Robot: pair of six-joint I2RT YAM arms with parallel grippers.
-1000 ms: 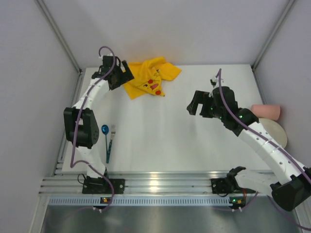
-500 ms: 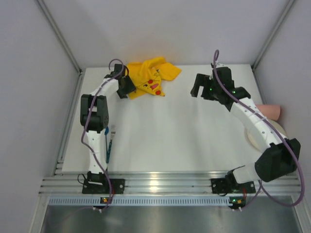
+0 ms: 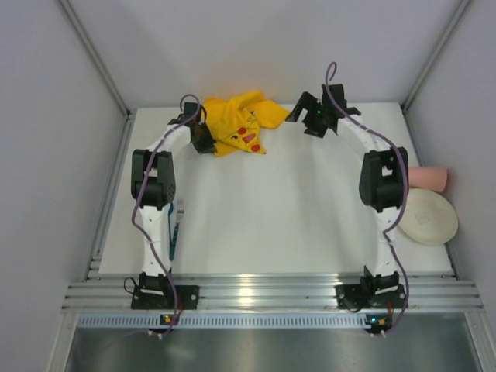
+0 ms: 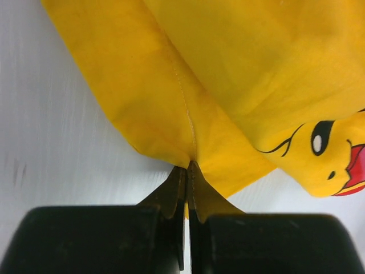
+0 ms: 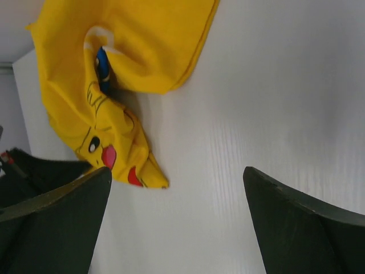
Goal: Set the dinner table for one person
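The yellow Pikachu-print cloth (image 3: 242, 124) lies crumpled at the far end of the white dinner table (image 3: 294, 209). My left gripper (image 3: 203, 141) is at the cloth's left edge. In the left wrist view the left gripper (image 4: 187, 171) is shut, pinching a fold of the cloth's (image 4: 239, 80) hem. My right gripper (image 3: 302, 112) hovers just right of the cloth, open. In the right wrist view the right gripper (image 5: 177, 171) holds nothing between its wide-apart fingers, and the cloth (image 5: 137, 45) lies ahead to the left.
Blue-handled cutlery (image 3: 175, 229) lies near the left edge, partly behind the left arm. A cream plate (image 3: 428, 217) and a pink cup (image 3: 428, 178) sit at the right edge. Metal rails (image 3: 256, 291) run along the near edge.
The left gripper has dropped onto the cloth's left edge and shut on it. The right arm has swung far and left, up to the cloth's right side, still open.
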